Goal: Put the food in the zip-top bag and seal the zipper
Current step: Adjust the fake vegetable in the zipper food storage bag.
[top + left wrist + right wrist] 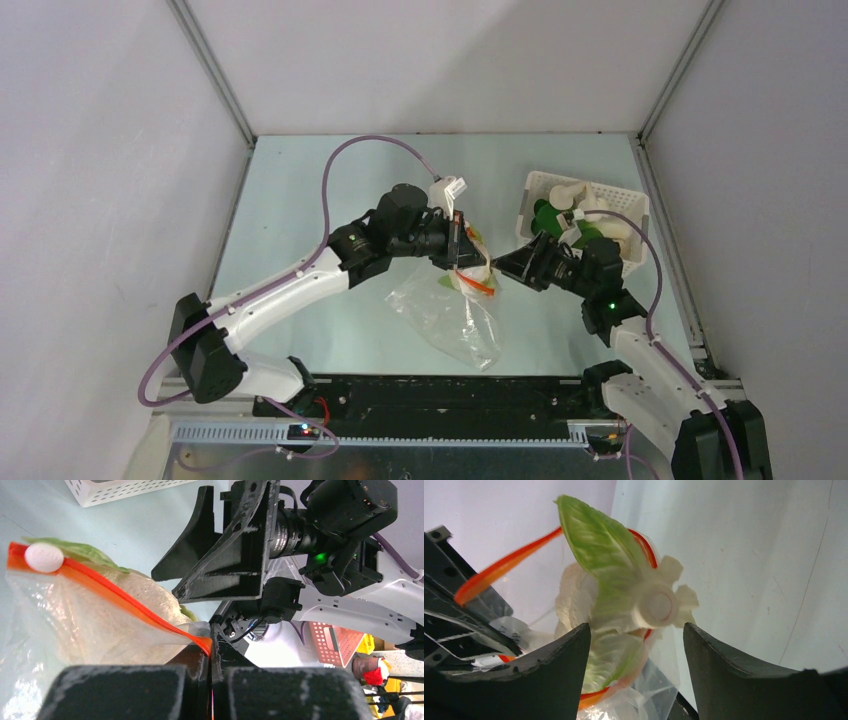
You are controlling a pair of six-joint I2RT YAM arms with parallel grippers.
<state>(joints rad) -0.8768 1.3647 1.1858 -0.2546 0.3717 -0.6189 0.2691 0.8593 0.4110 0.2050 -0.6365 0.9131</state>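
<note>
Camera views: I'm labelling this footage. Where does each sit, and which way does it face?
Top external: above, behind the bases, looking down on the table; left arm and right arm show.
Left wrist: on the left arm, looking along the left pincer, shut on the zipper, toward the right arm.
Right wrist: on the right arm, looking between the open right pincer at leafy green food in the zip-top bag's mouth.
Shared: both wrist views show zipper and leafy food.

You see a clear bag [455,320] with an orange zipper [125,601], a pale-green leaf [594,540], and a white perforated basket [537,183] at two o'clock.
</note>
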